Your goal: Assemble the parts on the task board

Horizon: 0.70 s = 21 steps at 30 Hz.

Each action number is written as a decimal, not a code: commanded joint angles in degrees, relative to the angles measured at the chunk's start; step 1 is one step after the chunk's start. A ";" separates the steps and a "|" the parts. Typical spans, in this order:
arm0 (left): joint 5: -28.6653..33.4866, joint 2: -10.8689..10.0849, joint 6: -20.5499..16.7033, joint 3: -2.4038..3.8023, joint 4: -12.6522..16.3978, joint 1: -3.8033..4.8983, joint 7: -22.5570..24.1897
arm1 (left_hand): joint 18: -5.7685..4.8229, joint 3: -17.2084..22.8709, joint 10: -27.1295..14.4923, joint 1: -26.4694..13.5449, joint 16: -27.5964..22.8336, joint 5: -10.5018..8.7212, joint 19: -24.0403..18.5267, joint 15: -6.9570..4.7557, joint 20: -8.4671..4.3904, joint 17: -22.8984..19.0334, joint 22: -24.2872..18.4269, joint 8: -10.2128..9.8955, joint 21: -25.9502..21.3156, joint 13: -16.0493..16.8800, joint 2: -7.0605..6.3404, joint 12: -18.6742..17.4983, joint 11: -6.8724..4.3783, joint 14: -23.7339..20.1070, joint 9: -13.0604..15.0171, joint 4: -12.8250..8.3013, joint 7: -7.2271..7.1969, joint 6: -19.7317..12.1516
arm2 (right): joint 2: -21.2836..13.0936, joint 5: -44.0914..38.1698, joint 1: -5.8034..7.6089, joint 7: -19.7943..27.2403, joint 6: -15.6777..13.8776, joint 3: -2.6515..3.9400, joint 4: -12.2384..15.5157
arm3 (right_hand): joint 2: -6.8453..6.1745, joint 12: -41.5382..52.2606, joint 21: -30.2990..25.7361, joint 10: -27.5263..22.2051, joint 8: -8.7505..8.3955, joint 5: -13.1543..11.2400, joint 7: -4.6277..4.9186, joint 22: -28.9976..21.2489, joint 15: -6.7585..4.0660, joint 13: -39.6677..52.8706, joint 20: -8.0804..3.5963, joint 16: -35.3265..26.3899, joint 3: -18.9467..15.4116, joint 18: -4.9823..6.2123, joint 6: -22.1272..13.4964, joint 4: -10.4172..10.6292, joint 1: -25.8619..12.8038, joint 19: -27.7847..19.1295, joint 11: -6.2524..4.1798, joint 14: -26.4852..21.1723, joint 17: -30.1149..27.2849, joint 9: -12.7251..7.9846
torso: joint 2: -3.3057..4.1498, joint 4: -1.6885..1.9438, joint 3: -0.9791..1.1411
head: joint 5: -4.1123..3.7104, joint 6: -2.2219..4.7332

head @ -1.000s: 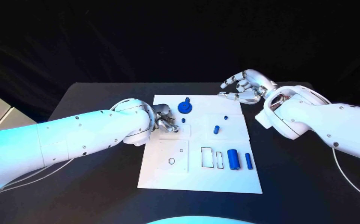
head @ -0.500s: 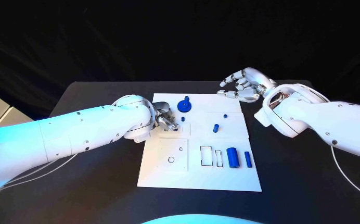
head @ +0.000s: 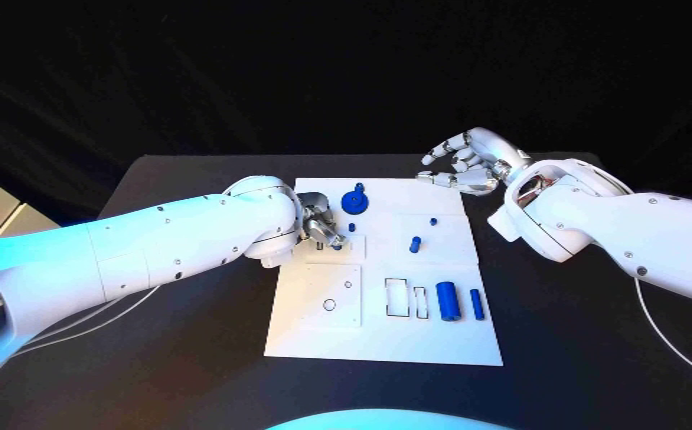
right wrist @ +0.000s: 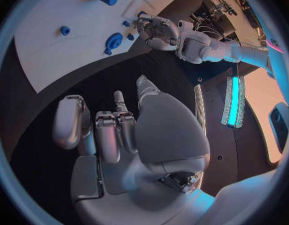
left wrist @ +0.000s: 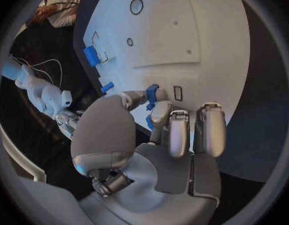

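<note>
Near edge: task board (head: pixel 325 335) flat on the black table (head: pixel 188 350). On its near right, a thick blue cylinder (head: pixel 449 302) and a slim blue bar (head: pixel 477 305) lying side by side, loose and not yet seated. Just beside them, open rectangular slots (head: pixel 398 298), presumably meant to receive such parts. To the near left, a raised plate with a small round hole (head: pixel 330 305).

Mid-board: short blue peg (head: pixel 415 246) near the centre, apart from both hands.

Left-hand side, farther in: left hand (head: pixel 320 227) held above the board, palm down, fingers drawn together at a small blue part (left wrist: pixel 151 92). Thumb and fingertip on either side of the part, but a firm grip cannot be told. Probably poised so for fine seating of the part into the board.

Beyond it: blue disc with a knob (head: pixel 355 202) at the far edge.

Farthest: right hand (head: pixel 467 166) raised off the board's far right corner, fingers loosely curled and apart, holding nothing. Apparently parked clear of the left arm's work.
</note>
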 commanded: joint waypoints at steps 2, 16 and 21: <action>1.36 0.75 2.69 -0.46 -0.06 -0.62 -0.82 | -0.54 12.29 0.76 -0.85 0.06 0.13 0.31 -0.46 -0.04 13.51 2.27 -0.11 0.35 0.22 0.19 0.32 -0.08 5.67 0.19 -12.77 -0.39 0.30 | 0.04 -0.11 -0.03 0.44 0.49 0.01 0.04 | 0.12 -0.20 -0.36 3.22 -0.09 0.36 -0.04 -0.04 0.21 12.40 0.01 -0.33 -0.37 0.76 -0.20 -0.09 -0.32 -0.30 0.37 5.34 12.41 0.03 | -0.02 0.01 -0.01 | -0.07 -0.08; 1.06 1.11 2.03 -0.47 -0.62 -0.56 -0.87 | -0.61 3.61 1.06 -6.18 0.10 -1.10 0.56 -1.08 -0.62 13.57 2.53 -0.56 0.29 0.57 0.69 0.45 -0.80 5.69 0.73 -8.45 -1.38 1.65 | -0.08 -0.08 -0.03 0.51 0.38 0.01 0.20 | 0.17 -0.24 -0.61 3.20 -0.10 0.42 -0.04 -0.18 0.20 12.37 0.01 -0.39 -0.51 0.80 -0.26 -0.13 -0.55 -0.37 0.37 5.30 12.26 0.02 | 0.02 0.03 -0.04 | -0.14 0.00; 0.89 0.97 2.15 -0.46 -0.64 -0.55 -0.87 | -0.62 -2.67 0.94 -7.78 0.09 -1.09 0.63 -1.16 -0.77 13.54 2.57 -1.18 0.20 0.73 0.17 0.52 -0.82 5.68 0.80 -5.28 -1.40 2.24 | -0.18 -0.08 -0.03 0.58 0.27 0.01 0.26 | 0.17 -0.33 -0.75 3.12 -0.11 0.42 -0.04 -0.27 0.20 12.29 0.01 -0.43 -0.54 0.83 -0.27 -0.13 -0.58 -0.43 0.37 5.27 12.14 0.02 | 0.01 0.05 -0.07 | -0.19 0.01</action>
